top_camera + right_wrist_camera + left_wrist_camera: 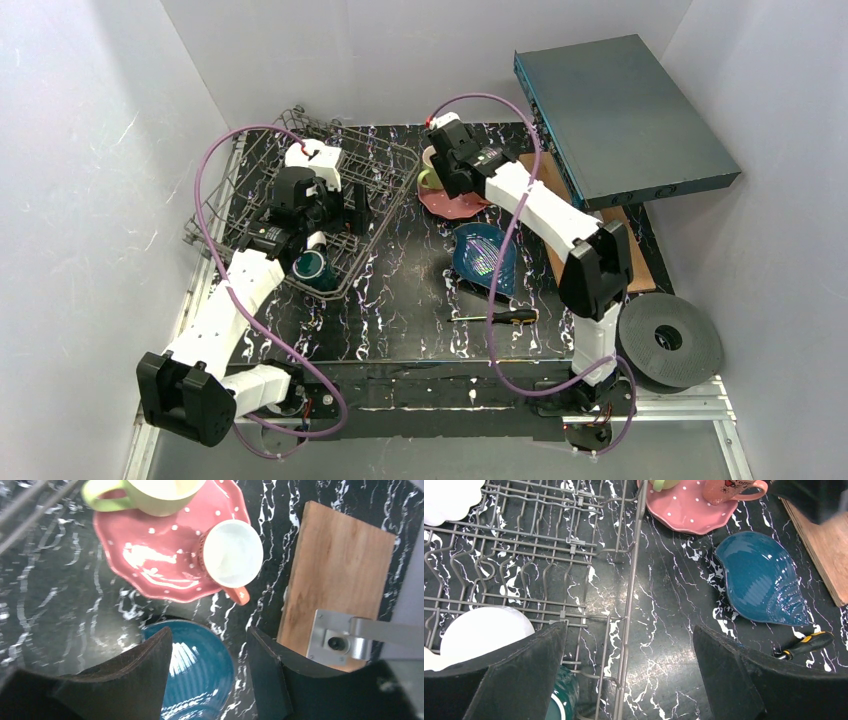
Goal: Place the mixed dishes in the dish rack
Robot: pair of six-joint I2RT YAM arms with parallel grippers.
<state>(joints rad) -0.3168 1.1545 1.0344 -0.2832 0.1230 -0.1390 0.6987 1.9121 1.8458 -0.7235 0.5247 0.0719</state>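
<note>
A pick of the cup (232,554), stood on the pink plate (160,555) at upper centre, is judged in hand: the right gripper (209,634), open and empty, must be lowered around it, while the left gripper (630,627) is held open, empty, over the rack (634,555).

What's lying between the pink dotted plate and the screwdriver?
The blue leaf-shaped plate, lying flat. The left wrist view shows it clearest, and the top view shows it too.
</note>
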